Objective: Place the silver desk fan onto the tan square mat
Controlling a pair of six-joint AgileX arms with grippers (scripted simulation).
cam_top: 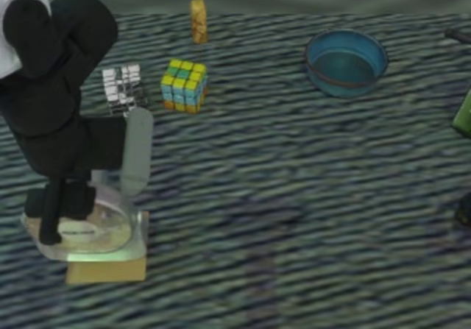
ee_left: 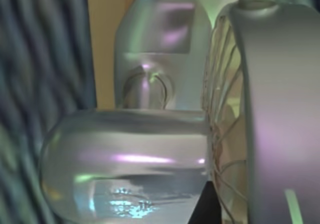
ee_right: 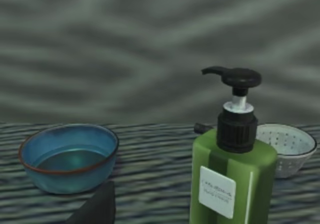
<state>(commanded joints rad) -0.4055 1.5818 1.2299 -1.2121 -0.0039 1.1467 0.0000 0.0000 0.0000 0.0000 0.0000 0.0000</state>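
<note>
The silver desk fan [cam_top: 103,230] is at the table's front left, tilted, its round ring and pale grille facing up and its grey stand [cam_top: 137,152] reaching toward the back. It overlaps the tan square mat [cam_top: 110,270], whose front edge shows below it. My left gripper [cam_top: 65,224] comes down on the ring's left side and is shut on it. In the left wrist view the fan [ee_left: 280,108] fills the picture, one dark finger [ee_left: 206,206] sits between grille and motor housing, and the mat [ee_left: 102,43] lies behind. My right gripper [ee_right: 150,220] is parked open at the right edge.
A silver mirrored cube [cam_top: 121,88] and a colourful puzzle cube [cam_top: 184,86] sit behind the fan, with an orange block [cam_top: 198,20] farther back. A blue bowl [cam_top: 346,62] stands at the back right. A green pump bottle [ee_right: 230,179] and a white colander [ee_right: 290,146] are near the right arm.
</note>
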